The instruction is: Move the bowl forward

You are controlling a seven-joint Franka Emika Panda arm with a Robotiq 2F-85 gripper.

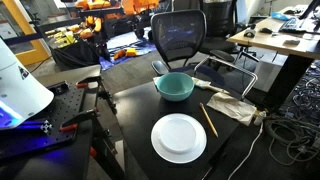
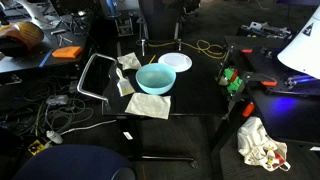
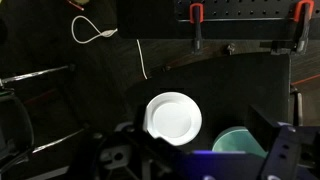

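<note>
Cluttered workshop surrounds a black bench (image 1: 130, 112). In the wrist view the tool (image 3: 195, 160) hangs high above it, its blurred fingers apparently spread apart and holding nothing. Well below the tool sits the round, deep teal-green bowl (image 3: 238, 143), upright, near a flat white round plate (image 3: 173, 117) without touching it.

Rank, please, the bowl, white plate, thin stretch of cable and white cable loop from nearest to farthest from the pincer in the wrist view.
1. bowl, lower right, beside the pincer
2. white plate, centre
3. thin stretch of cable, upper middle
4. white cable loop, top left
</note>
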